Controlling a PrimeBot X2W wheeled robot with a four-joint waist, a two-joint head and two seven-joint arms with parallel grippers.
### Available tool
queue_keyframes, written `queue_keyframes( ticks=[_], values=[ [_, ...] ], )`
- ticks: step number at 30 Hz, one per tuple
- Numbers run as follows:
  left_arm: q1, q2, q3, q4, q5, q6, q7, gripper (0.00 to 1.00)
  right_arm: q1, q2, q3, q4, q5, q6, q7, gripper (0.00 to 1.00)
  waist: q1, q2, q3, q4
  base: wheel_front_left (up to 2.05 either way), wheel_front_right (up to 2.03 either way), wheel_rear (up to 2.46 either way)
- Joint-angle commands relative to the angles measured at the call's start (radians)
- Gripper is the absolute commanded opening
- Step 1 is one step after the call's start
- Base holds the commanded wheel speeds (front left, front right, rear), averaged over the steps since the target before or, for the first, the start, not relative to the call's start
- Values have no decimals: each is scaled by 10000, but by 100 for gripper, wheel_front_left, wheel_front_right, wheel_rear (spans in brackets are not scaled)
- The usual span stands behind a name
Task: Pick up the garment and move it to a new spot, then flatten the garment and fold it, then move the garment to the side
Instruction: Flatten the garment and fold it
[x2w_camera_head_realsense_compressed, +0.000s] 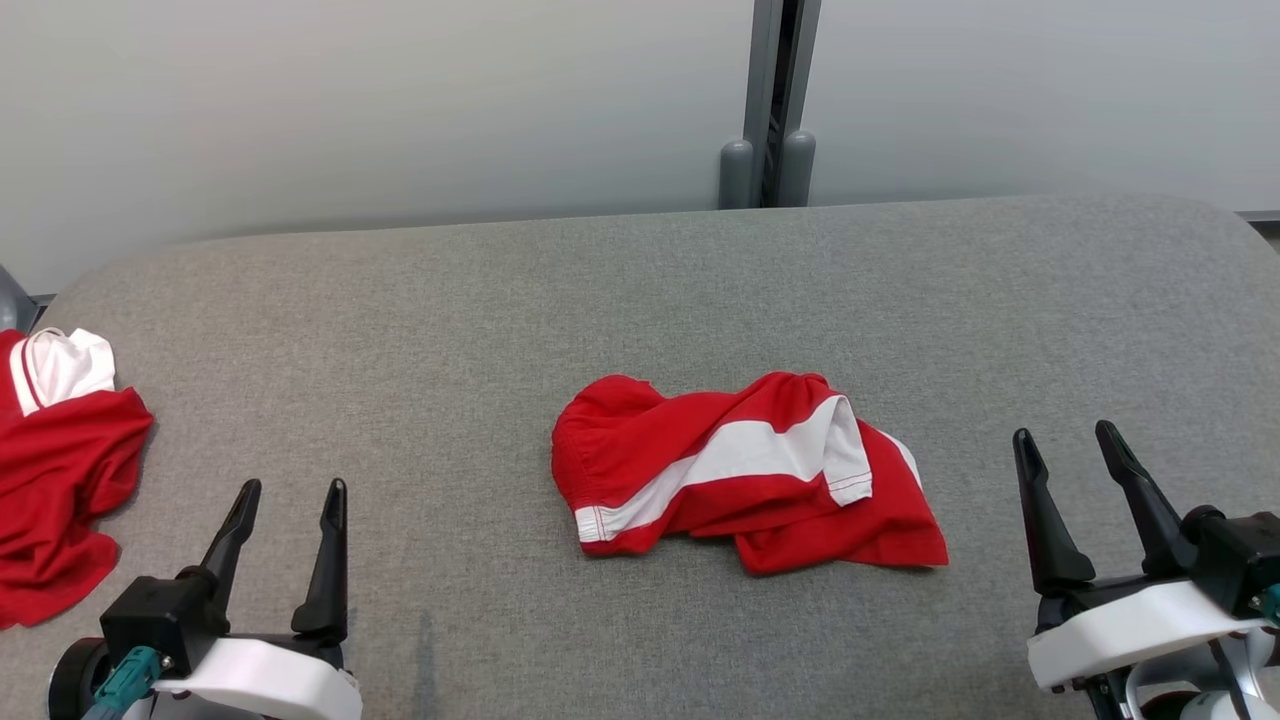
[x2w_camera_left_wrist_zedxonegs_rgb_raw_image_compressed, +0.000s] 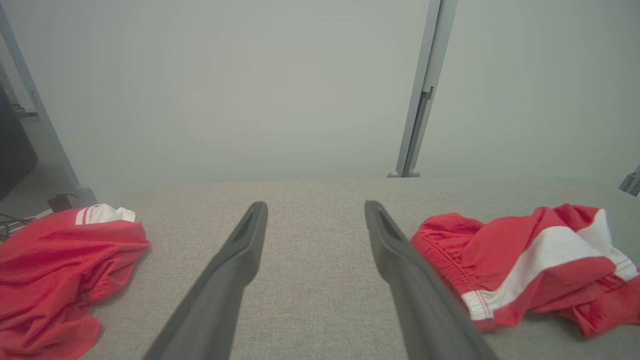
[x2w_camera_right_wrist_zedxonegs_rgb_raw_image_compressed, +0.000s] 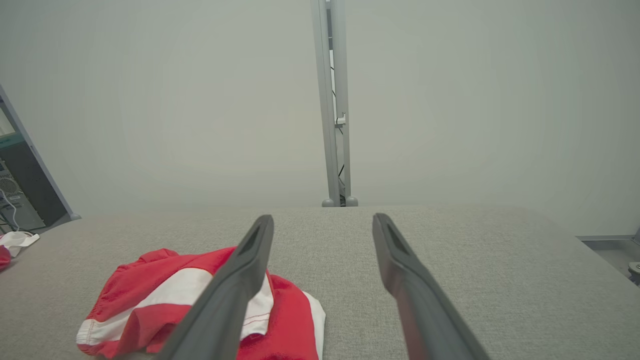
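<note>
Hovering at the near edge of the table (x2w_camera_head_realsense_compressed: 640, 280), my left gripper (x2w_camera_head_realsense_compressed: 292, 487) and right gripper (x2w_camera_head_realsense_compressed: 1062, 432) both have jaws spread wide, holding nothing. Ahead between them the crumpled garment (x2w_camera_head_realsense_compressed: 740, 470) lies mid-table, long axis left to right, its right end closest to my right gripper.

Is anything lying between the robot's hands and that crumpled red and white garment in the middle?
Nothing visible. Only bare grey padding separates the left hand and right hand from the garment. A second red garment lies off to the left, outside either path.
</note>
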Motion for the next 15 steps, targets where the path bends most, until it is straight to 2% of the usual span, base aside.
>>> queue_keyframes(
  ticks=[1, 7, 13, 15],
  values=[
    [7, 70, 10, -46, -29, 37, 12, 100, -5, 1, -7, -56, -44, 1, 38, 100, 0, 0, 22, -1, 0, 0, 0],
    [-89, 37, -83, -86, -39, 5, 72, 100, -65, 10, -45, -38, -77, 1, 115, 100, 0, 0, 55, 2, 0, 0, 0],
    [-486, -85, -597, 5, -78, -380, 436, 100, -152, 14, -14, -23, -5, 1, 175, 100, 0, 0, 198, -2, 0, 0, 0],
    [-680, -177, -964, 137, -134, -660, 777, 100, -223, 14, 78, -3, 28, 1, 179, 100, 0, 0, 311, -48, 0, 0, 0]
  ],
)
